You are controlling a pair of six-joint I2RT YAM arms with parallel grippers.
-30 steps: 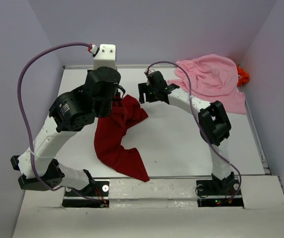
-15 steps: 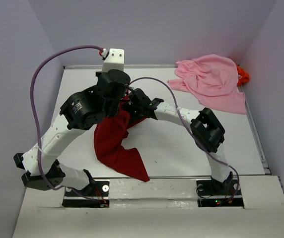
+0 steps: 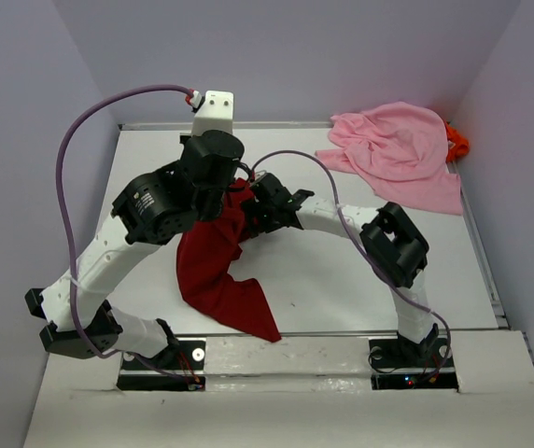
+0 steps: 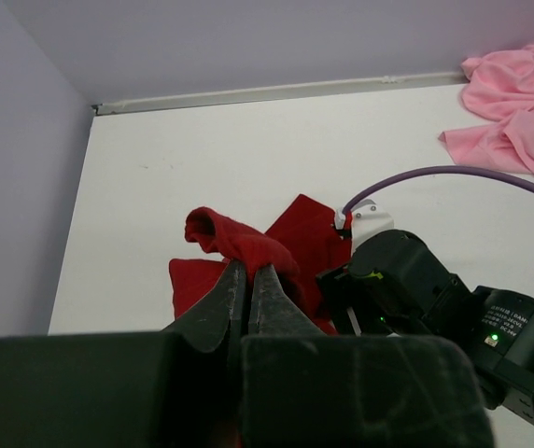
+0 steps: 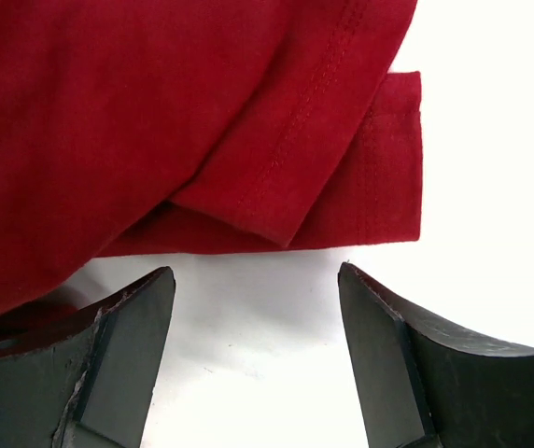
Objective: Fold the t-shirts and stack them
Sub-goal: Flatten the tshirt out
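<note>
The left gripper (image 4: 248, 273) is pinched tight on a bunched fold of the red shirt (image 4: 281, 238), its two fingers pressed together with the cloth rising in a small hump just past their tips. From above, the red shirt (image 3: 216, 271) hangs and trails from that grip toward the near edge of the table (image 3: 332, 280). Its upper part is gathered under the left wrist and its lower part is spread in a loose, creased wedge that ends in a point near the arm bases. Just to the right, the right gripper (image 3: 254, 211) reaches in beside the raised cloth. Its wrist view shows the right gripper (image 5: 256, 273) with jaws wide apart and nothing between them but bare white tabletop. A folded, stitched hem of the red shirt (image 5: 155, 112) lies just beyond the fingertips, and a little red cloth shows at the edge of the left-hand finger. Whether the fingers touch the cloth cannot be told. A purple cable (image 4: 454, 173) arcs from the right wrist across the table. Well apart from both arms, at the far right corner, the pink shirt (image 3: 398, 149) lies in a crumpled heap. The orange shirt (image 3: 456, 142) shows only as a small bright patch at the heap's right edge, against the wall.
</note>
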